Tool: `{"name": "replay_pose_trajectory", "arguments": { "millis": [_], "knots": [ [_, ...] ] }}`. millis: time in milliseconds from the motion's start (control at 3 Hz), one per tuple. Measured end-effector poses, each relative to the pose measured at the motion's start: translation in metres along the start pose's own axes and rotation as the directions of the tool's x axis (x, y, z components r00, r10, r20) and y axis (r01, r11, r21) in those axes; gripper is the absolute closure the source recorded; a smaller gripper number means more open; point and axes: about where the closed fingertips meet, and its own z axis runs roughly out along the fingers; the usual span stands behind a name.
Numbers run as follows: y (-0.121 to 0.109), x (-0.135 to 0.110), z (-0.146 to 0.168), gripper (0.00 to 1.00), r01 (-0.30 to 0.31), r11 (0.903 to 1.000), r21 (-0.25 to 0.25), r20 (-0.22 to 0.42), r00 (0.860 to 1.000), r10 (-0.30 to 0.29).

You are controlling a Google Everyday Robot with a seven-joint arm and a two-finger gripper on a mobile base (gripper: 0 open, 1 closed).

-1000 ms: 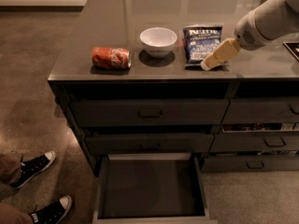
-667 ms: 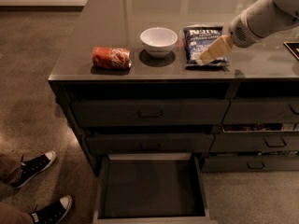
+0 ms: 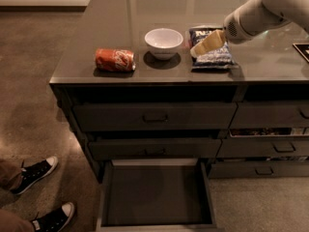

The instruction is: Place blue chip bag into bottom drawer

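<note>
The blue chip bag (image 3: 211,52) lies flat on the counter top (image 3: 116,33), right of a white bowl. My gripper (image 3: 203,45) reaches in from the upper right on a white arm. Its pale fingers point down-left over the bag's left part, just above it. The bottom drawer (image 3: 155,195) is pulled out below the counter, with a plain dark interior and nothing in it.
A white bowl (image 3: 164,42) stands mid-counter. An orange-red soda can (image 3: 115,60) lies on its side to the left. Two shut handled drawers (image 3: 154,116) sit above the open one. A neighbouring stack (image 3: 270,139) is at right. A person's black sneakers (image 3: 34,175) are at lower left.
My gripper and arm have moved up and to the left, from the bag's lower right corner to over its left part. The bag, bowl and can have not moved.
</note>
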Motion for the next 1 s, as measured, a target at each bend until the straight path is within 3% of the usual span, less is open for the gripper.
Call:
{"name": "replay_pose_trajectory", "arguments": {
  "millis": [333, 1000],
  "knots": [
    [-0.007, -0.006, 0.030, 0.00, -0.051, 0.9986, -0.012, 0.006, 0.999, 0.051],
    [-0.018, 0.009, 0.078, 0.00, -0.162, 0.9868, -0.002, -0.043, 0.986, 0.162]
  ]
}}
